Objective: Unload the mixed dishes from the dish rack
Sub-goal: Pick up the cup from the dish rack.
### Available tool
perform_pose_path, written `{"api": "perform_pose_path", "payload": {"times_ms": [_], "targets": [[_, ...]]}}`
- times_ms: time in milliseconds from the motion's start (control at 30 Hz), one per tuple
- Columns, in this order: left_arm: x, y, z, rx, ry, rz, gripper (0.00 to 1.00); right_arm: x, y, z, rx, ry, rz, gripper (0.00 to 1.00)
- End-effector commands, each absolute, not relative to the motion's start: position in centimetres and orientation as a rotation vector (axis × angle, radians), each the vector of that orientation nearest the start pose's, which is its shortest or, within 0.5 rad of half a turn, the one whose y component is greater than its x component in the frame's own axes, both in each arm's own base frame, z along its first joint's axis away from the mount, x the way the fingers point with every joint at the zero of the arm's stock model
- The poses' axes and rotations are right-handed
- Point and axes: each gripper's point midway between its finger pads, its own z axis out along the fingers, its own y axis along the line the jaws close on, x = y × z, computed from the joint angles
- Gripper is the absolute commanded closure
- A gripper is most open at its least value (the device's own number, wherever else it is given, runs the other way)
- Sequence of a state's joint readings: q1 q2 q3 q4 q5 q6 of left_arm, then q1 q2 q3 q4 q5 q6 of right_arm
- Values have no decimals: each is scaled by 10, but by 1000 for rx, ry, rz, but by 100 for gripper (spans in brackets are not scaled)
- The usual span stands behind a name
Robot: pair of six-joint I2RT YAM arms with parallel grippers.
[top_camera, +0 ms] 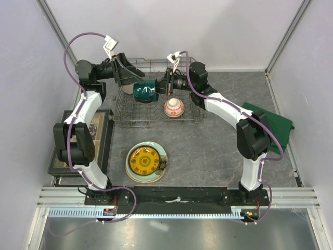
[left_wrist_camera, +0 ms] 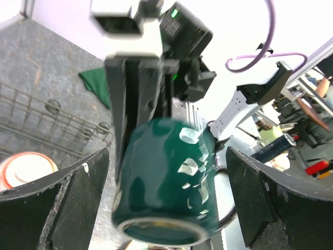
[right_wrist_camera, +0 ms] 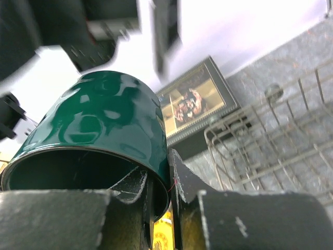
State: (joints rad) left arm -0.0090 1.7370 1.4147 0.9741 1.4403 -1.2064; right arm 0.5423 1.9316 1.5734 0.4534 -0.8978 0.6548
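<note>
A grey mottled tabletop (top_camera: 208,151) is lying inside white walls. At its back the dish rack (top_camera: 130,112) is standing, much the largest thing on it. A flat dark-framed tray (top_camera: 107,140) is sitting at the left edge and a green cloth (top_camera: 273,122) at the right. In front of the rack the larger pale-green flower plate (top_camera: 129,167) is carrying the small yellow dark-patterned plate (top_camera: 144,160). The dark green mug (top_camera: 145,92) is hanging on its side above the rack, the right gripper (right_wrist_camera: 158,177) pinching its rim. The left gripper (left_wrist_camera: 166,192) is spreading wide around the mug, not clamping. The red-and-white patterned bowl (top_camera: 174,108) is resting in the rack.
</note>
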Motion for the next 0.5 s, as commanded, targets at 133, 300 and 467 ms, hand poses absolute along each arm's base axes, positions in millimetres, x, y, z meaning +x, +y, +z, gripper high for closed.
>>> {"api": "perform_pose_path", "payload": {"times_ms": [133, 300, 467], "targets": [[377, -180, 406, 752, 1536, -1545, 1, 360, 399, 316, -814, 1533, 1506, 100], [399, -177, 405, 694, 1567, -1425, 1, 355, 395, 314, -838, 1546, 1459, 100], [412, -173, 395, 614, 1648, -1347, 1, 352, 392, 313, -844, 1550, 1434, 100]]}}
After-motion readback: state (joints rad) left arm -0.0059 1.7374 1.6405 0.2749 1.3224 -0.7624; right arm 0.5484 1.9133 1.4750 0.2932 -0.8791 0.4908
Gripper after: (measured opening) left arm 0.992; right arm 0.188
